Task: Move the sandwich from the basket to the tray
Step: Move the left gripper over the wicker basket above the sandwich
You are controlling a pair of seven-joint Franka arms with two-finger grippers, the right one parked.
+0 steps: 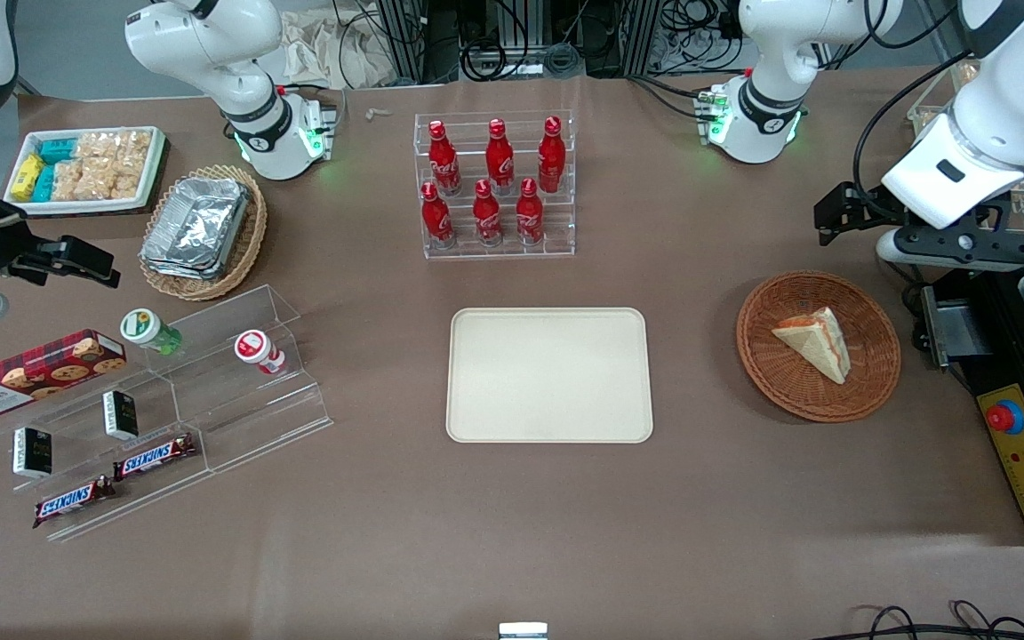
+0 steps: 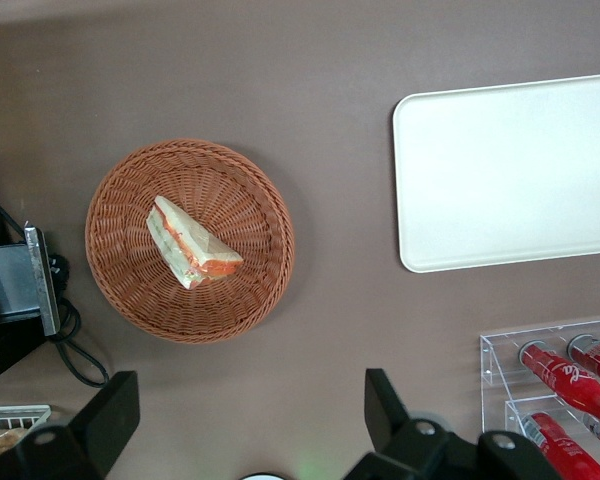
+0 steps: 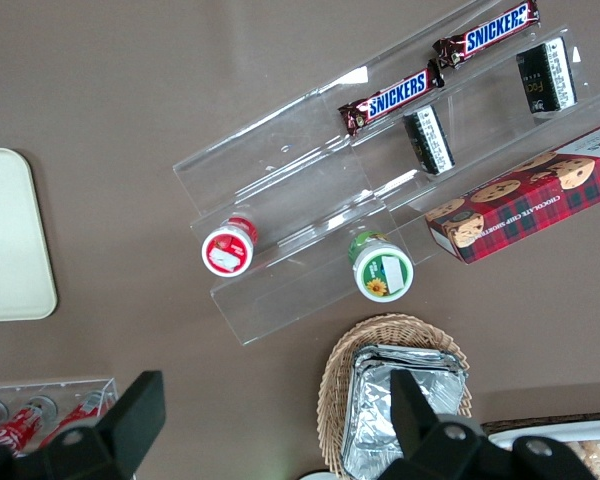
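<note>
The sandwich (image 1: 815, 342) (image 2: 190, 245), a pale bread wedge with a red-orange and green filling edge, lies in the round reddish-brown basket (image 1: 819, 400) (image 2: 115, 290). The cream tray (image 1: 550, 374) (image 2: 510, 170) lies flat and bare beside the basket, toward the parked arm's end. My gripper (image 1: 956, 253) (image 2: 245, 400) hangs high above the table, a little farther from the front camera than the basket. It is open, its black fingers (image 2: 382, 400) wide apart with only bare table between them.
A clear rack of red bottles (image 1: 494, 182) (image 2: 570, 385) stands farther from the front camera than the tray. A black control box with a red button (image 1: 1005, 418) lies beside the basket at the working arm's end. Stepped acrylic shelves with snacks (image 1: 148, 418) lie toward the parked arm's end.
</note>
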